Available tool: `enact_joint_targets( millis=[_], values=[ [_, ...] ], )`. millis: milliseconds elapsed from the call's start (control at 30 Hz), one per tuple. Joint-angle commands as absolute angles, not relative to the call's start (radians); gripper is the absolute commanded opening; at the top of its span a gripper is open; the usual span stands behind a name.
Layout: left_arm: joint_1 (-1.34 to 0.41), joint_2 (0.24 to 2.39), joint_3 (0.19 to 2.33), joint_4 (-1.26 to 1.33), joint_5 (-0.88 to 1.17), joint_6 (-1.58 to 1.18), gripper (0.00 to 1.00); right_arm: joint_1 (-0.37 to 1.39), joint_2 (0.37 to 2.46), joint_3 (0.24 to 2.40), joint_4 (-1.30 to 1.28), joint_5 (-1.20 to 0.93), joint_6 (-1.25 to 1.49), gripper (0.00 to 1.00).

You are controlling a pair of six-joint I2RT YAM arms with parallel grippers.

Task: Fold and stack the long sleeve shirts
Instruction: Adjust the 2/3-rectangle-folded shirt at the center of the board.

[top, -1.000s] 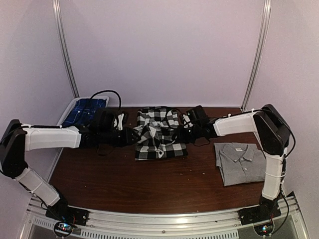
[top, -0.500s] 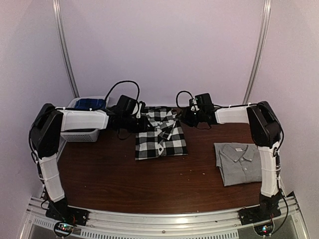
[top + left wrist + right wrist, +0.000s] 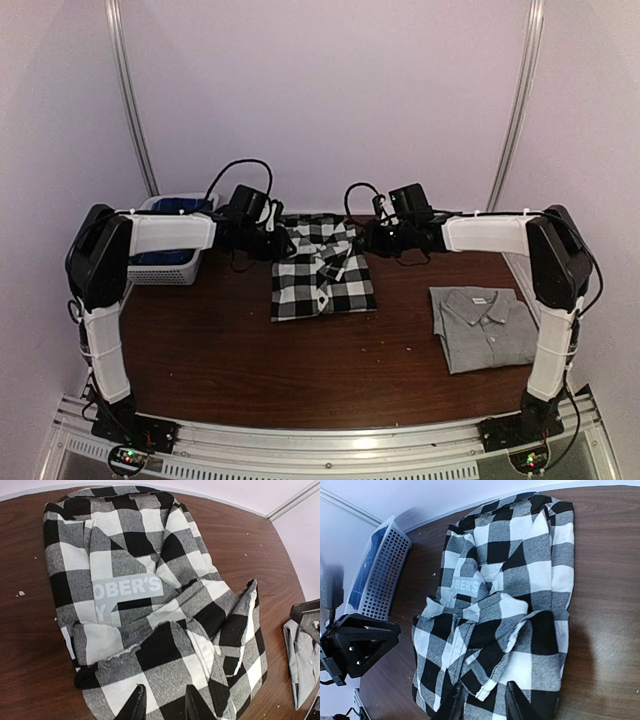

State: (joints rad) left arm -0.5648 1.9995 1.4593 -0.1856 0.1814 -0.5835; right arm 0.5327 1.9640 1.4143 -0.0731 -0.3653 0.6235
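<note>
The black-and-white check flannel shirt (image 3: 322, 270) lies partly folded at the table's far middle, with its sleeves bunched over the front. Its white lettering shows in the left wrist view (image 3: 131, 587) and the right wrist view (image 3: 465, 585). The grey collared shirt (image 3: 487, 325) lies folded at the right and shows at the edge of the left wrist view (image 3: 301, 662). My left gripper (image 3: 277, 243) hovers mostly shut over the check shirt's far left edge (image 3: 164, 706). My right gripper (image 3: 368, 240) hovers mostly shut over its far right edge (image 3: 484, 702). Neither holds cloth.
A white slatted basket (image 3: 163, 262) with blue cloth inside stands at the far left, under my left arm; it also shows in the right wrist view (image 3: 379, 575). Cables loop above both wrists. The back wall is close behind the shirt.
Both grippers have let go of the check shirt's middle and pulled back to its far edge. The shirt now lies flatter. My right gripper has since shifted slightly left.
</note>
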Motion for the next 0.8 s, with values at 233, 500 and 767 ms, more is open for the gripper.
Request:
enact_joint_targets(
  millis=[233, 500, 767],
  values=[
    [-0.569, 1.825, 1.303, -0.136, 0.241, -0.603, 0.27, 0.631, 2.033, 1.365, -0.113, -0.369, 0.568, 0.08],
    [-0.569, 1.786, 1.278, -0.142, 0.244, -0.603, 0.27, 0.643, 2.126, 1.437, -0.137, -0.38, 0.571, 0.08],
    [-0.569, 1.772, 1.278, -0.16, 0.245, -0.597, 0.27, 0.641, 2.212, 1.582, -0.159, -0.371, 0.569, 0.11]
  ],
)
